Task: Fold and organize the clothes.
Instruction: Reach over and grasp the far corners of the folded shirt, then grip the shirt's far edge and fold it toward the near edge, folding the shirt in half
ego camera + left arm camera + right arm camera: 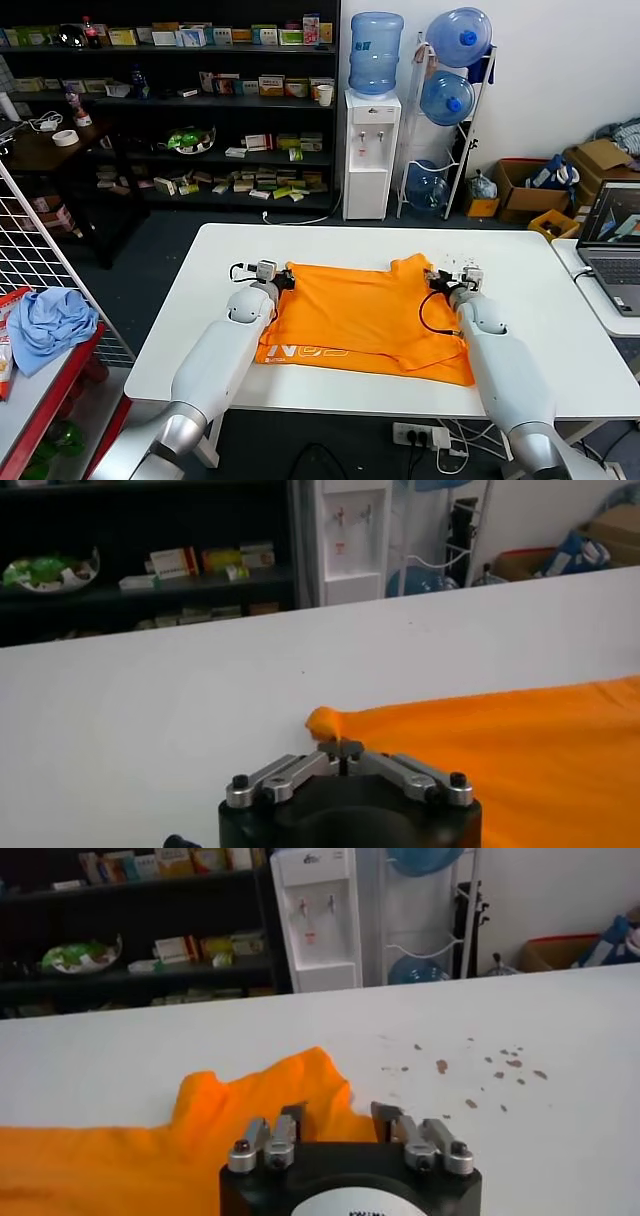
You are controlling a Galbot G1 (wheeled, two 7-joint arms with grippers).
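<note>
Left gripper (341, 748) pinching T-shirt (370, 315) corner; right gripper (342, 1116) parted above sleeve.

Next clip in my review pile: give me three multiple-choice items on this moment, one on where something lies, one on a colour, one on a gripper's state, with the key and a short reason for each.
1. Where does the T-shirt lie?
A. On the white table
B. On the dark shelf
C. On the laptop

2. What colour is the T-shirt?
A. Light blue
B. Orange
C. White

3. How is the left gripper at the shirt's edge?
A. Wide open above bare table
B. Shut on a pinch of the T-shirt
C. Shut on a bottle

Key: 1 A, the head view shows it spread on the tabletop between both arms. 2 B, bright orange in every view. 3 B, the left wrist view shows bunched fabric at its closed fingertips; the right gripper stands open.
</note>
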